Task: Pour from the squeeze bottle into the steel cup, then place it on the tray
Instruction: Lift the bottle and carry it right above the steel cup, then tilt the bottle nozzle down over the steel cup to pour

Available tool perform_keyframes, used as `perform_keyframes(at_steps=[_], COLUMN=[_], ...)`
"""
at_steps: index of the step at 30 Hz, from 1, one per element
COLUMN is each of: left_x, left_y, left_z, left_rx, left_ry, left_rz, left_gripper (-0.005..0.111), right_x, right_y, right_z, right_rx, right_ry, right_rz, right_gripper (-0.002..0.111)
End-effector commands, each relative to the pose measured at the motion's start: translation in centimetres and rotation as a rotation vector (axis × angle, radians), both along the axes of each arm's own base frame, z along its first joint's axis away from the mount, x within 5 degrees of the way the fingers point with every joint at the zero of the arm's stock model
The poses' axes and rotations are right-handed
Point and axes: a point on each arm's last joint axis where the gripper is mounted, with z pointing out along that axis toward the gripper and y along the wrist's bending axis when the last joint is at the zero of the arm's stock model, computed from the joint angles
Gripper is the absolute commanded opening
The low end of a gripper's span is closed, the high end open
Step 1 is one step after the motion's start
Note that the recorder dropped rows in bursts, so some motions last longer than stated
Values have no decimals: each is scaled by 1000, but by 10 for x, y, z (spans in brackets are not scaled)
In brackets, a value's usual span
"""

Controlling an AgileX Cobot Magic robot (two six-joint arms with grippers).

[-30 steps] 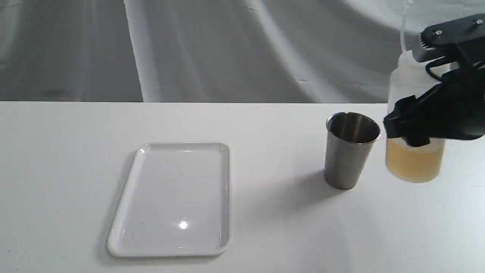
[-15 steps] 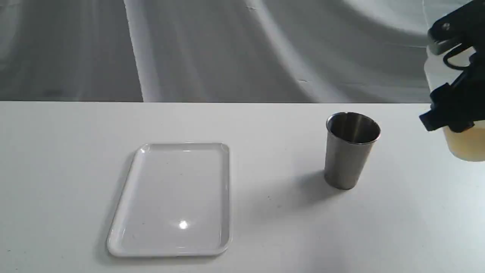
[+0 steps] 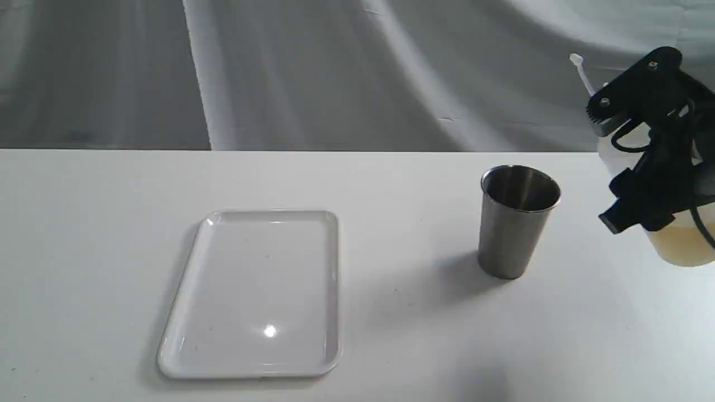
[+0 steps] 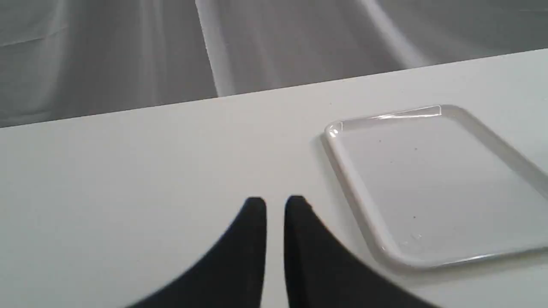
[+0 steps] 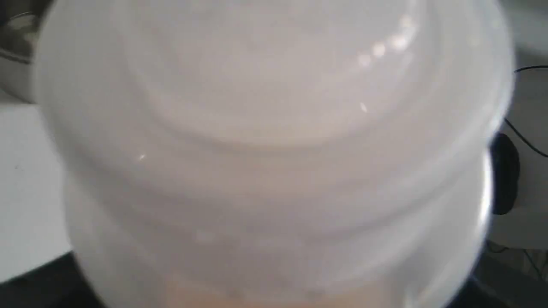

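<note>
My right gripper (image 3: 607, 167) is shut on the squeeze bottle (image 3: 682, 245), which hangs off the table at the far right of the exterior view. The bottle leans left, its nozzle and cap strap (image 3: 580, 70) pointing up and toward the cup's side. Amber liquid sits in its lower end. In the right wrist view the bottle (image 5: 274, 128) fills almost the whole picture. The steel cup (image 3: 519, 220) stands upright on the table, left of the bottle and apart from it. Farther left lies the white tray (image 3: 184, 312), with nothing on it. My left gripper (image 4: 275, 205) hovers shut near the tray's rim (image 4: 342, 171).
A white table (image 3: 84, 223) carries everything, and a grey draped cloth (image 3: 279, 72) hangs behind its back edge. In the right wrist view a dark cable (image 5: 524, 137) shows past the bottle.
The bottle rose from beside the cup and swung right, then came back a little left and lower, now tilted with its nozzle toward the cup. Cup and tray stayed put.
</note>
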Motion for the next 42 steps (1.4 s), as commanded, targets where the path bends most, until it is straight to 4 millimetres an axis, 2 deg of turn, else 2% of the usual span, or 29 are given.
perform_keyframes(at_steps=[1, 15, 22, 29, 42], left_x=[0, 0, 0, 0, 0], left_y=[0, 0, 0, 0, 0], left_z=[-1, -1, -1, -1, -1], left_rx=[-2, -2, -2, -2, -2], left_ry=[-7, -7, -7, -7, -7], left_rz=[-3, -3, -3, -3, -3], left_gripper=[8, 8, 8, 8, 8], right_x=[1, 4, 12, 20, 25], right_y=[2, 2, 3, 15, 13], right_z=[7, 15, -5, -21, -16], right_rx=[-11, -204, -389, -452, -677], right_ry=[-37, -53, 61, 97, 85], right_rz=[24, 83, 76, 121, 87], right_gripper=[37, 37, 37, 37, 37])
